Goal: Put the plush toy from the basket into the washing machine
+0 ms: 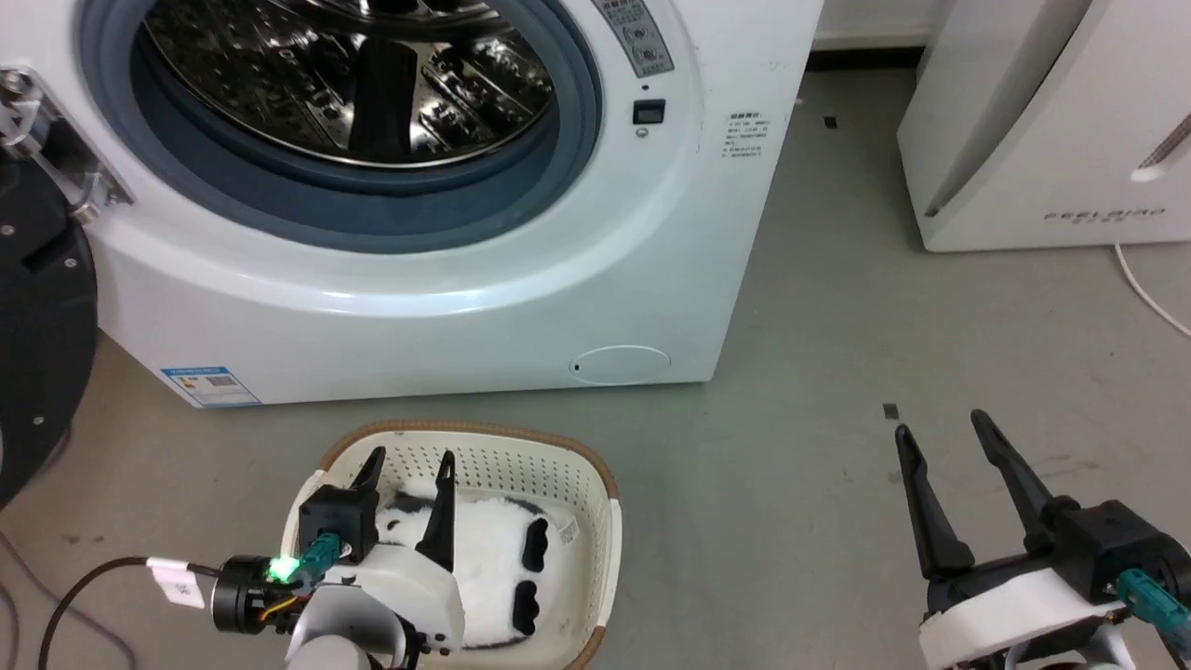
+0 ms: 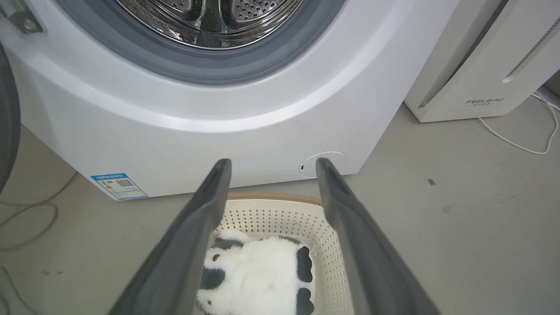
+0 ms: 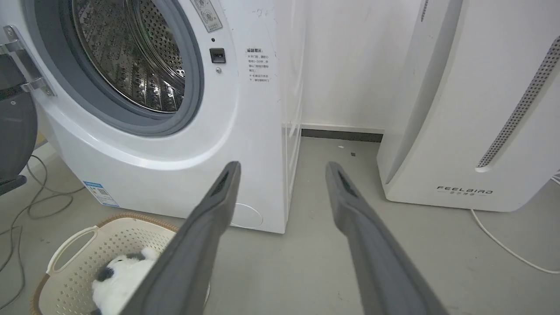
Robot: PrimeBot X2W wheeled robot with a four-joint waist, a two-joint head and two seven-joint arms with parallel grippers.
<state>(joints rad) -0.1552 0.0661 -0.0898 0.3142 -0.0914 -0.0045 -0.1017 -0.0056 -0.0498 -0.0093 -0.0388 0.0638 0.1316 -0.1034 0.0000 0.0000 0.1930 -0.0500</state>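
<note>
The plush toy [image 1: 488, 558], fluffy white with black patches, lies inside the basket [image 1: 521, 461]. The basket is cream, perforated and brown-rimmed, and stands on the floor just in front of the washing machine [image 1: 419, 307]. The white front-loader is open, baring its shiny steel drum [image 1: 307, 84].

We read one word clearly: FEELBIRD, in grey capitals low on the front of the white appliance [image 3: 472, 109], above a smaller line we cannot make out. On the washing machine [image 1: 465, 307] we see a blue-and-white sticker [image 1: 209, 384] with a QR code at the lower left corner, a block of black print [image 3: 258, 64] beside the porthole, and a grey label [image 1: 637, 35] above it. All three are too small to read.
</note>
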